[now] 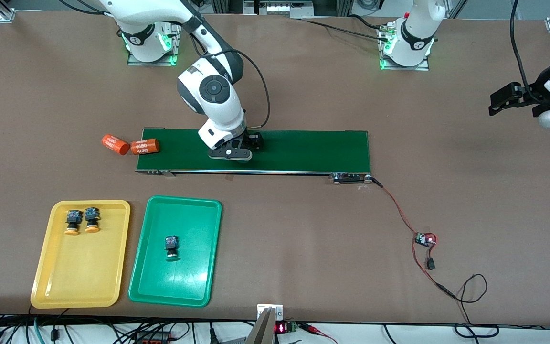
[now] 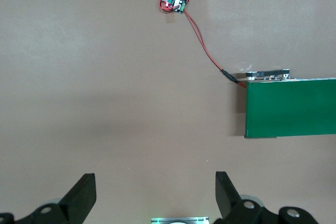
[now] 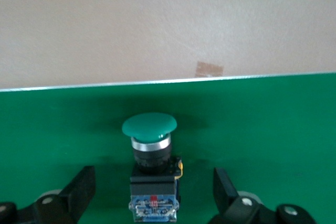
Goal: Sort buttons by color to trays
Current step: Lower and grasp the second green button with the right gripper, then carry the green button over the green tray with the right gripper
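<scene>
The right claw (image 3: 152, 192) sits low over the conveyor belt (image 1: 303, 150), fingers spread either side of a green-capped button (image 3: 151, 153) lying there ungripped, while the left claw (image 2: 155, 198) waits open above bare table (image 1: 447, 143).

Even, bright overhead light fills all three views, with no harsh glare. On the brown table (image 1: 303, 95) shadows are short and soft, sitting close under each object. Pale reflections show on the floor of the green tray (image 1: 137, 267), and a thin bright line runs along the edge of the conveyor belt (image 3: 262, 108). The green button (image 3: 150, 127) is sharp; the fingers (image 3: 79, 187) beside it look slightly soft, perhaps from closeness.
</scene>
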